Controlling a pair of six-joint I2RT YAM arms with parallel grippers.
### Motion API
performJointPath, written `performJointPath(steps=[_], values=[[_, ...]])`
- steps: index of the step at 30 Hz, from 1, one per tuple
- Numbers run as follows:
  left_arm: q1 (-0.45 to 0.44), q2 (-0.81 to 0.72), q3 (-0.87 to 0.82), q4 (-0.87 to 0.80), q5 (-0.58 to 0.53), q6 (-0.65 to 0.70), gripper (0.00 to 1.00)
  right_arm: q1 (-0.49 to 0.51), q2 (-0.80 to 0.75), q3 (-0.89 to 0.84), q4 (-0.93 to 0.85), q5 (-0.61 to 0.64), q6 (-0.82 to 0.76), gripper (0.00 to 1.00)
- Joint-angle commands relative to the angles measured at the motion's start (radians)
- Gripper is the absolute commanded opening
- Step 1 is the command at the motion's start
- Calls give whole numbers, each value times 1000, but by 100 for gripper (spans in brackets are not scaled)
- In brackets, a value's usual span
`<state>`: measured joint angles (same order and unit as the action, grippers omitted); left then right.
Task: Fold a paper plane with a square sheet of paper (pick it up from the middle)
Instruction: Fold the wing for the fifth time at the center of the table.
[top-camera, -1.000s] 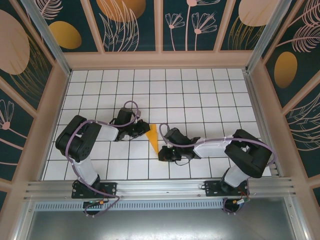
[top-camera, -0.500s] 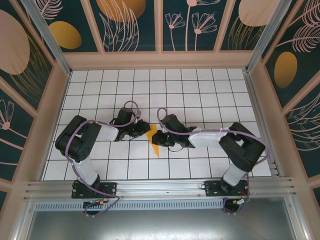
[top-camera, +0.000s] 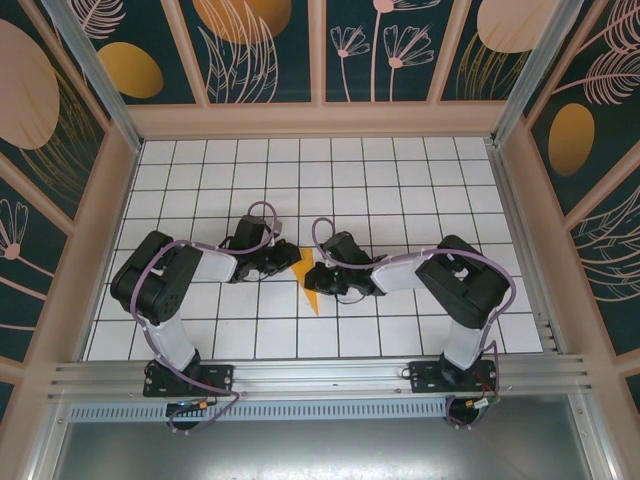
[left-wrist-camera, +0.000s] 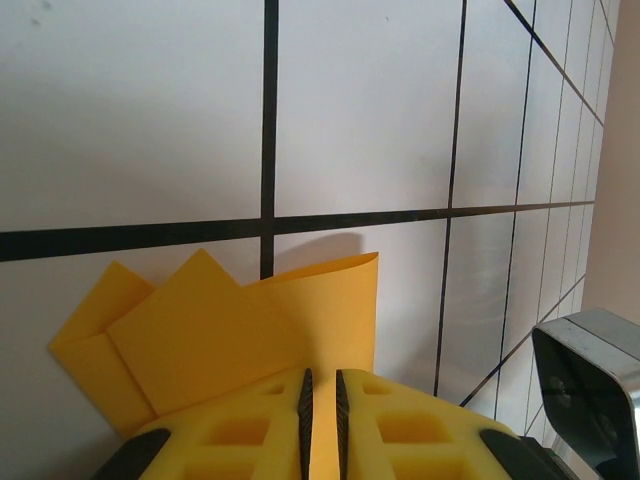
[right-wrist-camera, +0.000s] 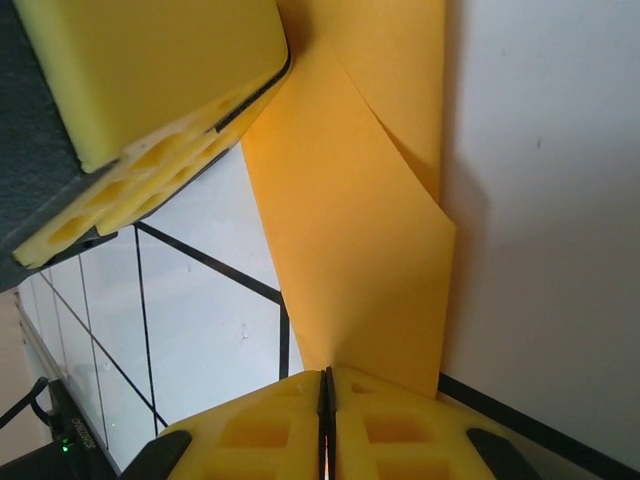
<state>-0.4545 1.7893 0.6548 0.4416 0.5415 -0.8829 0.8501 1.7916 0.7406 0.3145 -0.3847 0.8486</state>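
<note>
Top external view: the folded orange paper (top-camera: 311, 297) lies on the white tiled worktop (top-camera: 400, 190) between the two arms, its narrow tip pointing toward the near edge. The left fingers (top-camera: 284, 259) meet it from the left and the right fingers (top-camera: 318, 279) from the right. Up close from each wrist, the left yellow pads are slightly open with the paper just beyond their tips, so that pair is not clamped on it, and the right pads are close together at the paper's edge.
</note>
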Motion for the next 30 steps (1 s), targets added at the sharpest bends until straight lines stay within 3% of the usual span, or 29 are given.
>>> performJointPath(steps=[1, 17, 30], values=[[2, 35, -13, -70, -104, 44, 20, 4, 6, -81, -50, -12, 27, 12], [8, 16, 96, -181, -166, 117, 26, 4, 0, -110, -48, -10, 22, 9], [83, 21, 112, -189, -159, 135, 29, 4, 26, -121, -27, -18, 22, 9]])
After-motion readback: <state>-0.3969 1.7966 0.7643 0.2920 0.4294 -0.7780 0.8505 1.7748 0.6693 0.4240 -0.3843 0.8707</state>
